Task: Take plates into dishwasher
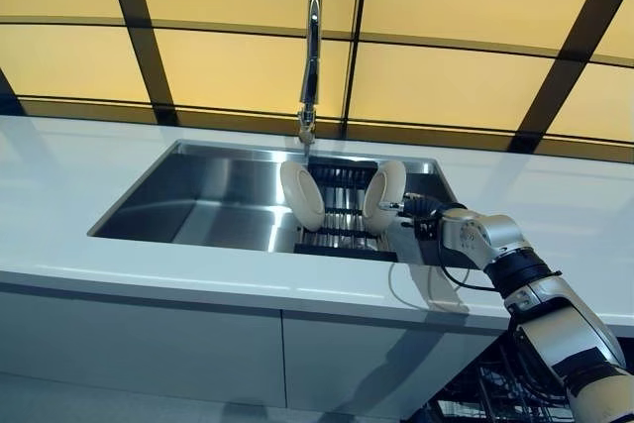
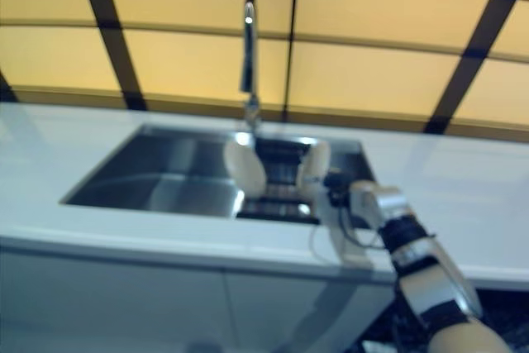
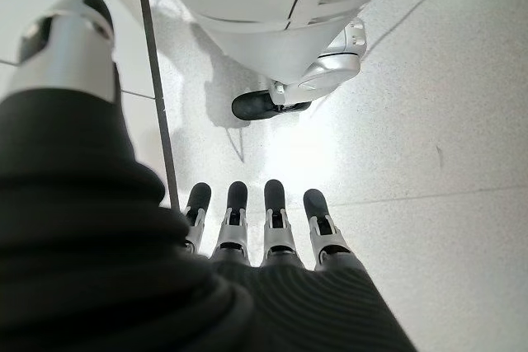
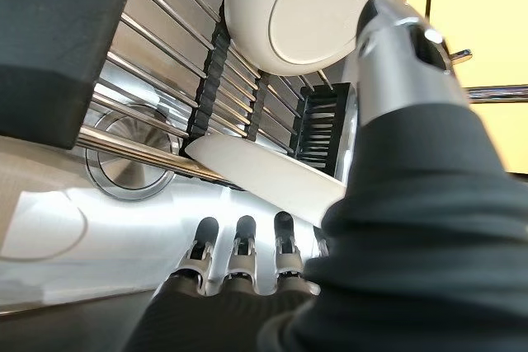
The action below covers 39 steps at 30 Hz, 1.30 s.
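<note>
Two plates (image 1: 302, 195) upright in the sink rack (image 1: 342, 235), right hand (image 4: 247, 261) fingers straight beside one's rim

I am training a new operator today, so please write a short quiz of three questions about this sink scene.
1. True or false: both plates stand on edge in the rack inside the sink.
2. Which hand is at the right plate? A) left B) right
3. Fill in: the left hand hangs over the ____.

Key: 1 true. 2 B: the right hand reaches it; the left plate is untouched. 3 floor.
</note>
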Motion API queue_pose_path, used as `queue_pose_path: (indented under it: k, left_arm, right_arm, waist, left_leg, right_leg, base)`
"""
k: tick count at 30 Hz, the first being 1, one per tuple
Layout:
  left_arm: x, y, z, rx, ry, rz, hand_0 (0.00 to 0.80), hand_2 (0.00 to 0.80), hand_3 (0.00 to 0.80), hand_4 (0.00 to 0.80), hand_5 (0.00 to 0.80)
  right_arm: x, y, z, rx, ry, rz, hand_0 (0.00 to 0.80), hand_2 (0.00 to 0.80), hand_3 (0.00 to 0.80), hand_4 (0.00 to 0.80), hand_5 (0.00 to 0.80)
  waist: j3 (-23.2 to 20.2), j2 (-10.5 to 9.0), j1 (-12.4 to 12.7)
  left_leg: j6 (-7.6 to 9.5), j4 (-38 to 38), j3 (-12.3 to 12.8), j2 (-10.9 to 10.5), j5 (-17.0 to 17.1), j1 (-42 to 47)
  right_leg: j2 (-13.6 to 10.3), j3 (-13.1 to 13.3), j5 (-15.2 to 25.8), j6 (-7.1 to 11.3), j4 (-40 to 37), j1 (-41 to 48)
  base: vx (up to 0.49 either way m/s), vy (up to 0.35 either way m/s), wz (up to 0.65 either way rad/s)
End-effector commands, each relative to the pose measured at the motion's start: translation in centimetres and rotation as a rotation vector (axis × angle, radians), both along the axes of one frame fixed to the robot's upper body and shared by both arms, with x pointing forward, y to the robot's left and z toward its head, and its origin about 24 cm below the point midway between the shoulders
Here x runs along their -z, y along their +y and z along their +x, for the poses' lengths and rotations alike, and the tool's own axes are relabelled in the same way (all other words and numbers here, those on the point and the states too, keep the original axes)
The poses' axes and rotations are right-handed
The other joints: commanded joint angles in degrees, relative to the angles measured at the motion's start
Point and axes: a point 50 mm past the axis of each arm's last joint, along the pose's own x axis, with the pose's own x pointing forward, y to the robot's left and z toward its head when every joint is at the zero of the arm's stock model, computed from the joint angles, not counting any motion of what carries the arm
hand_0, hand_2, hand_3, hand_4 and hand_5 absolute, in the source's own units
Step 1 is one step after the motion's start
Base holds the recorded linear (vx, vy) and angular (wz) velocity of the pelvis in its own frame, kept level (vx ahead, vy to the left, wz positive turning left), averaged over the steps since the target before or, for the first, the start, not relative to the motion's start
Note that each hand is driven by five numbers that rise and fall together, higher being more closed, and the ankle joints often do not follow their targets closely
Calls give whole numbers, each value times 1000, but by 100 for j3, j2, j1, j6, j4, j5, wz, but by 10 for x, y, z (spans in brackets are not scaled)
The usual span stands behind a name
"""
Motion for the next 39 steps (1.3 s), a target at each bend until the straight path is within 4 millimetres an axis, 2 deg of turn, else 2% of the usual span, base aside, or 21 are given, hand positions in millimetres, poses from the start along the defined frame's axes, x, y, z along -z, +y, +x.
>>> queue_pose_path:
  k: [1,16,19,22,23,24,25,30,39]
  left_arm:
    - [-6,5,18,42,-4,38,0,0,0,0,0]
    - [-7,-4,25,27,-13,10,0,0,0,0,0]
    - [-7,-6,27,9,-12,-1,0,0,0,0,0]
    - [-5,-9,25,-15,-9,-9,0,0,0,0,0]
    - [-4,-11,24,-29,-10,-12,0,0,0,0,0]
    - [-4,-11,24,-34,-11,-13,0,0,0,0,0]
    - [-4,-13,25,-43,-17,-20,0,0,0,0,0]
    - [-3,-15,26,-37,-22,-29,0,0,0,0,0]
    - [-1,-8,13,25,-9,-20,0,0,0,0,0]
  right_arm:
    - [-46,16,14,-22,-118,-16,0,0,0,0,0]
    - [-53,2,17,36,-119,-105,0,0,0,0,0]
    - [-56,-5,18,72,-122,-158,0,0,0,0,0]
    - [-61,-22,20,132,-126,-262,0,0,0,0,0]
    - [-66,-31,21,170,-132,-321,273,273,273,273,273]
    - [-68,-33,21,177,-135,-339,483,483,483,483,483]
    - [-78,-43,23,231,-159,-423,800,800,800,800,800]
    - [-96,-57,23,301,-168,-507,800,800,800,800,800]
    - [-108,-71,21,299,-192,-561,800,800,800,800,800]
  waist:
    - [-74,-245,75]
    - [19,-182,76]
    - [28,-158,93]
    - [31,-143,124]
    - [40,-132,150]
    - [43,-126,154]
    - [73,-100,195]
    - [153,-53,306]
    - [54,-105,381]
  left_leg:
    - [-26,-11,33,-41,-199,-31]
    - [-38,-11,-8,-40,-187,-74]
    - [-48,-11,-32,-34,-180,-91]
    - [-60,-11,-59,-21,-173,-114]
    - [-67,-11,-69,-11,-164,-133]
    - [-69,-11,-71,-8,-163,-138]
    - [-74,-11,-91,1,-144,-175]
    - [-94,-11,-194,12,-105,-265]
    - [-112,-11,-246,9,-140,-147]
  right_leg:
    - [-565,-34,101,593,58,57]
    - [-553,-29,91,585,56,21]
    - [-538,-33,75,571,50,23]
    - [-528,-36,70,568,39,12]
    - [-528,-44,62,560,40,-1]
    - [-527,-46,61,558,41,-6]
    - [-524,-63,59,548,45,-30]
    - [-521,-117,45,537,31,-52]
    - [-522,-195,20,533,19,79]
  base:
    - [0,0,0]
    - [6,3,1]
    - [0,0,0]
    - [-1,8,1]
    - [-8,25,4]
    - [-45,36,4]
    - [-62,26,4]
    - [-64,12,11]
    - [22,-14,7]
